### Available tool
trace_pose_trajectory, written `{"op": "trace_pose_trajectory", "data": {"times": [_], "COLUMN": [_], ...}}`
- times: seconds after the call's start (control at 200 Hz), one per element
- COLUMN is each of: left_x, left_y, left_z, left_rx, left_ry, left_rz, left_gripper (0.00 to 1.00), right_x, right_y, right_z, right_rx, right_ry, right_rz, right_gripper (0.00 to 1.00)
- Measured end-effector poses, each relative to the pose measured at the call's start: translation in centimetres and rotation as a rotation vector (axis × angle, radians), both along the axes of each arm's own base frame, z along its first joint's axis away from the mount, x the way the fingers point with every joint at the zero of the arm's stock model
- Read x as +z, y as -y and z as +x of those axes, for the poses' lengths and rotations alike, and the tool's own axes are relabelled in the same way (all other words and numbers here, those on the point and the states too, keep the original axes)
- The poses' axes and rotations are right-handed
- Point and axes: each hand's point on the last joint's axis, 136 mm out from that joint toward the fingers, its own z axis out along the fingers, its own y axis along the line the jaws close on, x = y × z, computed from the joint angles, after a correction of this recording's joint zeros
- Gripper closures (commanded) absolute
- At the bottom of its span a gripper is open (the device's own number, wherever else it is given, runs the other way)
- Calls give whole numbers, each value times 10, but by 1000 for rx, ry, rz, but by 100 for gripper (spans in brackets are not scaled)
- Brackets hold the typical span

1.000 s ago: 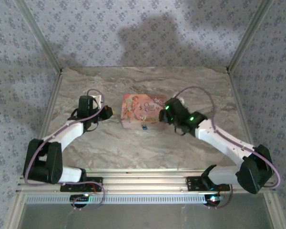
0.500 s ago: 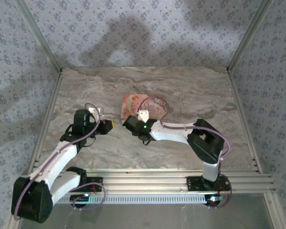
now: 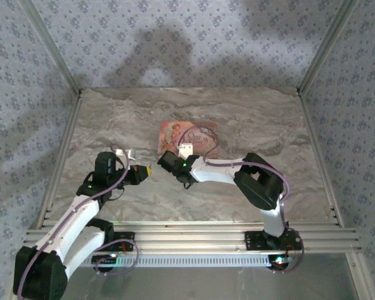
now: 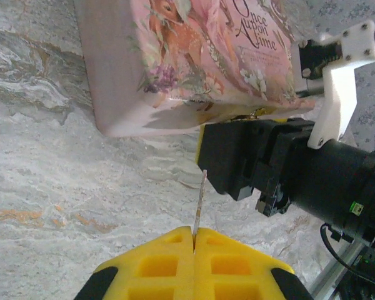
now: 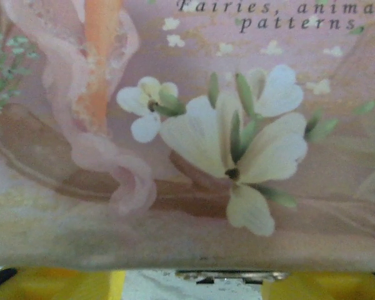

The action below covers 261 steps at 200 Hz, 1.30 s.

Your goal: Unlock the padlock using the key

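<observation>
My left gripper [image 4: 194,232] [image 3: 146,170] is shut on the key [image 4: 199,203], a thin pale metal sliver that sticks out from between the yellow fingertips toward the right gripper. My right gripper [image 3: 167,161] [image 5: 194,284] sits low at the near left corner of the pink picture-printed box [image 3: 189,139] [image 4: 194,56] [image 5: 194,156]. Its yellow fingertips [image 5: 50,284] stand apart under the box's front edge, with a small metal clasp [image 5: 231,274] between them. Its black body [image 4: 262,156] is just right of the key's tip. The padlock is hidden.
The box lies in the middle of the marble-patterned table [image 3: 112,125]. Patterned walls with metal frame posts [image 3: 62,69] close in the back and both sides. The aluminium base rail [image 3: 187,240] runs along the near edge.
My right arm swung from the box's right side to its near left corner, covering the spot where the padlock lay. My left gripper drew back toward the near edge, key still held.
</observation>
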Motion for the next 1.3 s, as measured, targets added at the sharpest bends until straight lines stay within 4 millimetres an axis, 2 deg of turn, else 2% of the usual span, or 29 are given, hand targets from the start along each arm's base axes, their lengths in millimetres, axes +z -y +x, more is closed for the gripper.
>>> {"op": "trace_pose_trajectory", "data": {"times": [0.155, 0.345, 0.625, 0.799, 0.949, 1.089, 1.254, 1.304], "left_x": [2, 4, 1, 1, 1, -9, -15, -14], "left_y": [0, 1, 1, 1, 4, 11, 27, 34], "left_z": [-1, -3, -5, -6, -9, -18, -33, -38], "left_rx": [-3, -9, -13, -19, -40, -84, -175, -217], "left_ry": [7, 11, 0, 4, 6, -4, 9, 33], "left_rz": [-4, -9, -8, -6, -8, -14, -12, -11], "left_gripper": [100, 100, 100, 100, 100, 100, 100, 100], "right_x": [0, -4, -9, -8, -7, 0, 15, 20], "right_y": [2, 3, 7, 7, 4, -2, -8, -10], "right_z": [4, 12, 20, 21, 19, 11, -4, -8], "right_rx": [-13, -31, -23, 0, 38, 88, 149, 165], "right_ry": [6, 18, 21, 17, -18, -69, -153, -189], "right_rz": [-4, -7, -31, -40, -26, 17, 118, 159], "right_gripper": [46, 53, 72, 79, 85, 91, 100, 100]}}
